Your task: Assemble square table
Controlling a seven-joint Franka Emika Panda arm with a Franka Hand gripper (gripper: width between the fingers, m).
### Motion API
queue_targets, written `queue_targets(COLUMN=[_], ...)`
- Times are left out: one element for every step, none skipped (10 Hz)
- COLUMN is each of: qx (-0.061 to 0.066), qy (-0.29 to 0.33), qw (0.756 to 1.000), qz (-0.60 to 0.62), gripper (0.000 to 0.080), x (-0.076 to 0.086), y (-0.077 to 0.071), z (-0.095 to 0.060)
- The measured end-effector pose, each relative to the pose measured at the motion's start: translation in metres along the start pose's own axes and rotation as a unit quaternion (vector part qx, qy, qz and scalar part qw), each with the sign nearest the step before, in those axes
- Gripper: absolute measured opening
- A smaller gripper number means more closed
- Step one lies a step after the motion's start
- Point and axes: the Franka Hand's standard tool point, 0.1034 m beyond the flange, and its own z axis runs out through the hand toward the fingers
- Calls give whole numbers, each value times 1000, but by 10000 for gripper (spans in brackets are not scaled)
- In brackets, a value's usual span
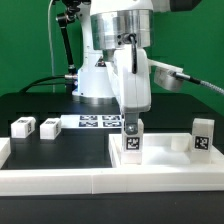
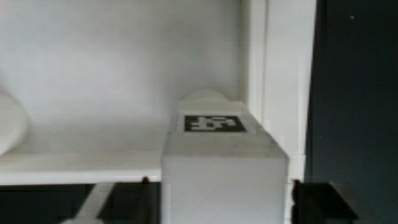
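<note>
Exterior view: your gripper point(image 1: 131, 127) hangs straight down over the tabletop point(image 1: 165, 166), and the leg point(image 1: 131, 143) it is working with is at 6 o'clock from it, directly beneath. The leg stands upright with its long axis vertical, in line with the fingers. It sits on the tabletop's edge nearest the exterior view's left, with its tag facing the camera.

In the wrist view the leg fills the space between the two dark fingers, one on each flank. You cannot tell from either view whether the pads are pressing the leg or stand just clear of it, so treat the grip as unknown.

A second leg point(image 1: 203, 136) stands upright at 3 o'clock, near the tabletop's far side. Two more legs point(image 1: 22, 126) point(image 1: 48, 127) lie on the black table at 9 o'clock, well apart from the tabletop.

My judgement is that any lift or retreat must go straight along the 12-to-6 line. A sideways drift would tip the upright leg.
</note>
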Motion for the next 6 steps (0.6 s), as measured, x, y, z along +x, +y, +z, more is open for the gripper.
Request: queue_targets(qx=[2, 7, 10, 10, 9, 9], qy=[0, 2, 4, 4, 5, 5], qw=[1000, 999, 998, 992, 989, 979], qz=[-23, -40, -67, -126, -149, -205], gripper=[490, 612, 642, 647, 647, 649], x=[0, 0, 0, -2, -1, -1], y=[-1, -2, -1, -1, -1, -1], z=[0, 0, 1, 1, 1, 1])
